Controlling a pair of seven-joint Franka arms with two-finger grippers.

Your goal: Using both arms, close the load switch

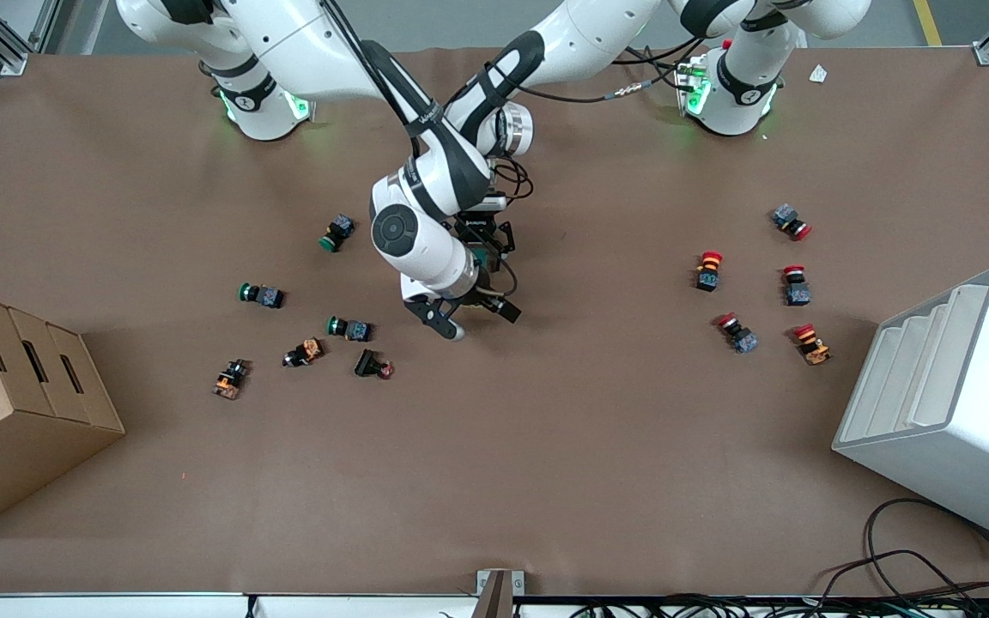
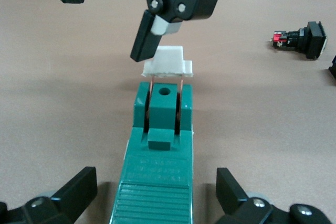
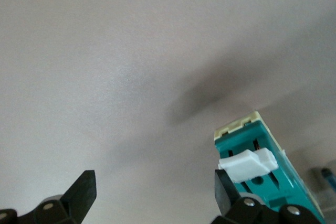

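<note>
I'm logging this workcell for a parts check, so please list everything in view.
load switch: 1, dark green with a white handle, mid-table between the button groups
green-capped buttons: 3, toward the right arm's end
dark buttons: 3, black with orange or red parts, nearer the front camera than the green-capped ones
red-capped buttons: 5, toward the left arm's end
cardboard box: 1, brown, right arm's end
white bin: 1, left arm's end
cables: black, at the table edge nearest the camera
left gripper: open, astride the load switch
right gripper: open, one finger at the white handle
</note>
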